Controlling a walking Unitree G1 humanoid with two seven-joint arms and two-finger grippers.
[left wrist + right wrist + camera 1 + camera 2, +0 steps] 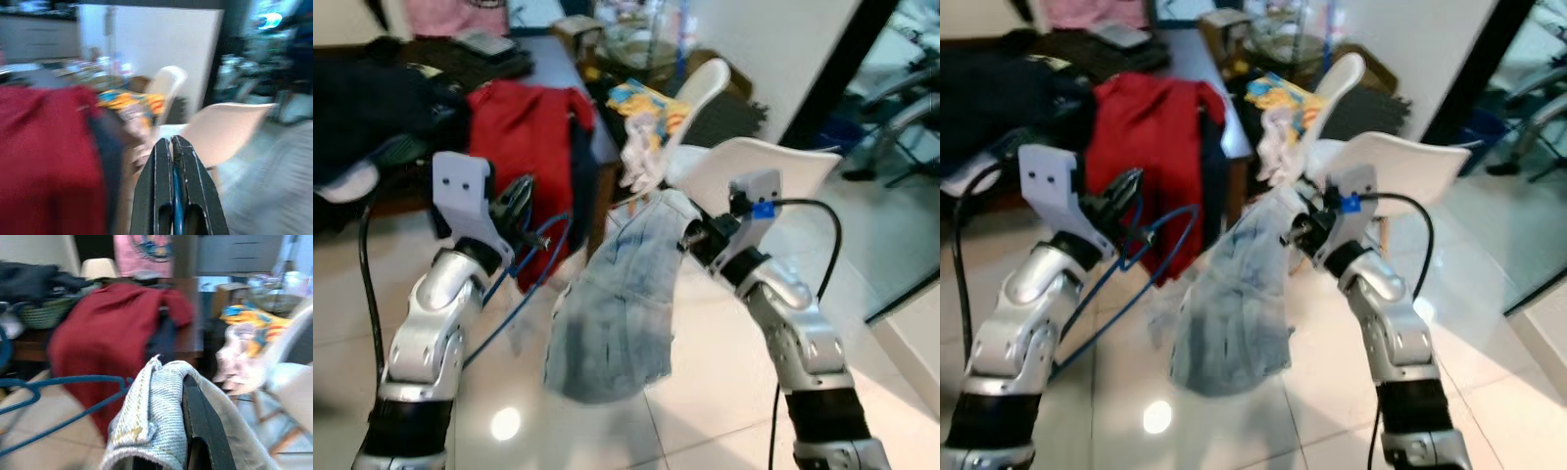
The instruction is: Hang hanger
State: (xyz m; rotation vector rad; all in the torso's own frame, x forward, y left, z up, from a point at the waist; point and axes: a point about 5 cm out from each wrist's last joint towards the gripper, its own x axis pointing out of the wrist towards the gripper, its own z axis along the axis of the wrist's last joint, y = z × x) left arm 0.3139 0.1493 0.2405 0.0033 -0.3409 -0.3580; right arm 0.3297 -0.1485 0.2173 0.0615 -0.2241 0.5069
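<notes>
Left gripper (pixel 521 196) clamps blue hanger (pixel 1151 240); right gripper (pixel 1299 231) clamps denim garment (pixel 617 313) beside.

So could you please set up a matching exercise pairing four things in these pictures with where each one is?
Things:
1. blue hanger
2. denim garment
3. red garment
4. white chair

Places:
A. draped over the table edge
B. held by the right gripper
C. behind the right arm
D. held by the left gripper

Pairs: 1-D, 2-B, 3-A, 4-C

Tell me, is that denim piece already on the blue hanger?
Not yet. The denim garment dangles from the right gripper; the blue hanger sits apart in the left gripper.
</notes>
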